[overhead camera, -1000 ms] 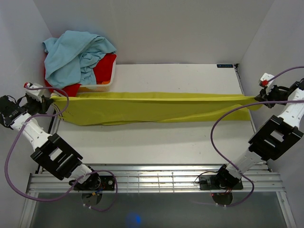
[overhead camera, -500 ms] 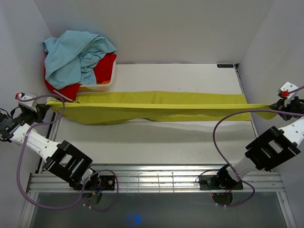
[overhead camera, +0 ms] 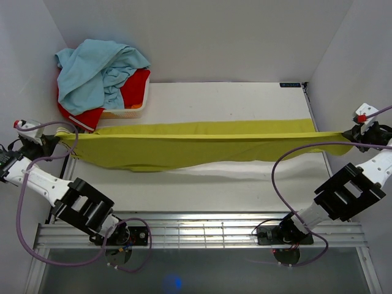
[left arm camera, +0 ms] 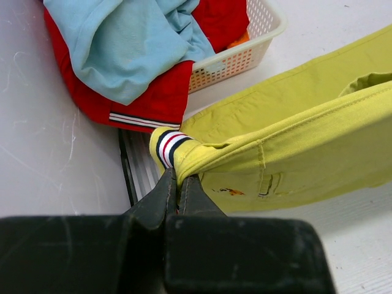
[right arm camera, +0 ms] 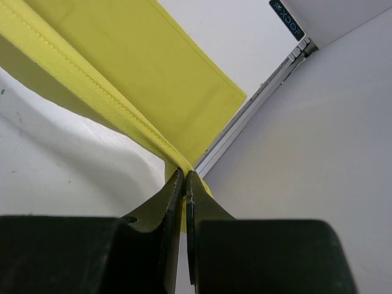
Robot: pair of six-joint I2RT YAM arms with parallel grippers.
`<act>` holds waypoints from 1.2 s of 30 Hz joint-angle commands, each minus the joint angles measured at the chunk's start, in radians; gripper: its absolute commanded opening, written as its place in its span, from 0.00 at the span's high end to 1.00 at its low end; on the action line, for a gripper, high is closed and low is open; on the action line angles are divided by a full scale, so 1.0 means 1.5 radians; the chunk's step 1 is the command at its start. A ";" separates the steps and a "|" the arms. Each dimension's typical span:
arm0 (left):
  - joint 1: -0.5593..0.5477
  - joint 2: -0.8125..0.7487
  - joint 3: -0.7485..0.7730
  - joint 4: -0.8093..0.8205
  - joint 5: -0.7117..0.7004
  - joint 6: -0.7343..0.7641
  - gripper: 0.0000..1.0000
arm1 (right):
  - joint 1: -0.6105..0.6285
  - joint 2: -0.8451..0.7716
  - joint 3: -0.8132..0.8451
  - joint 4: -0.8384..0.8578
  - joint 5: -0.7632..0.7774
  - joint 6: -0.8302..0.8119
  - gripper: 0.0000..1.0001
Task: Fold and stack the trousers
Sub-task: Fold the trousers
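Above the table, trousers now higher, tauter

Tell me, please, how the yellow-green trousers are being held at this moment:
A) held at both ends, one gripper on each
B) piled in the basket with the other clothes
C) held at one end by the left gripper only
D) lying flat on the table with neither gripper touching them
A: the left gripper is shut on the waist end and the right gripper on the leg end, with the trousers stretched out between them.
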 commanded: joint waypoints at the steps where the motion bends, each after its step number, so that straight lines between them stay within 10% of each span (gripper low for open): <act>1: -0.013 0.043 0.043 0.132 -0.097 -0.019 1.00 | 0.036 0.019 -0.005 0.286 0.068 0.062 0.92; 36: -0.377 0.369 0.050 0.626 -0.599 -0.282 1.00 | 0.367 0.365 0.107 0.548 0.446 0.273 0.92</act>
